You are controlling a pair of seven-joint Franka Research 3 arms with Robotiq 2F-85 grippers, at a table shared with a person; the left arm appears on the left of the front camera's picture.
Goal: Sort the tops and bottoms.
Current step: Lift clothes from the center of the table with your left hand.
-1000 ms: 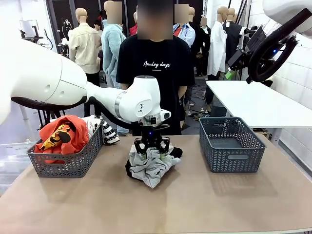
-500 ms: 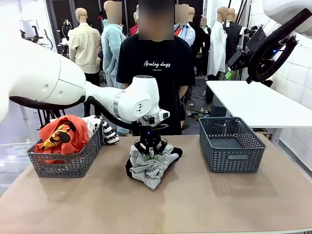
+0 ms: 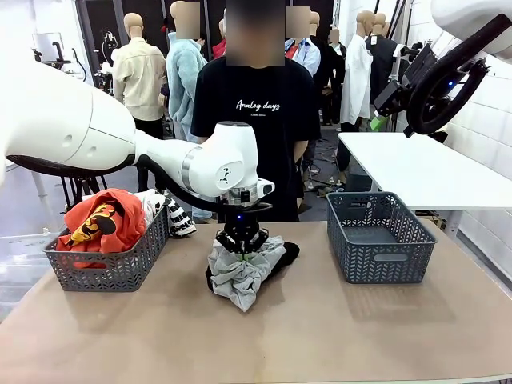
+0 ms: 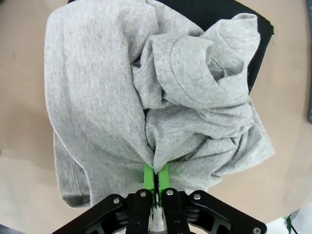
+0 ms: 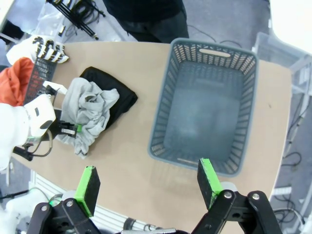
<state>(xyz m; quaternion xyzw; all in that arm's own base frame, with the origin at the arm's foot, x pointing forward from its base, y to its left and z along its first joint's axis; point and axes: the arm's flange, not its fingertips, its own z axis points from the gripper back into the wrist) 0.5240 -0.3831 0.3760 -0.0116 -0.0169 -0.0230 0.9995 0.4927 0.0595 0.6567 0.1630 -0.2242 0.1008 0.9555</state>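
Found the left gripper pinched narrow on a fold of the light grey shirt, green pads all but meeting with cloth between them. Noted that shirt bunched on the table well to the left of the empty basket, draped over the black bottoms, visible at the shirt's far and right edges. Judged the grip secure but the lift not yet made, with most of the cloth resting on the pile. Recorded the right gripper spread wide, holding nothing, high above the empty basket's near rim. Located the full basket farther left of the empty basket, beyond the pile, holding the orange shirt and the white printed shirt, the latter spilling over the rim. Assessed progress: two tops binned; one top gripped and likely due for the same full basket; bottoms not yet handled, presumably bound for the empty basket. Flagged a risk of the black bottoms dragging along with the shirt.
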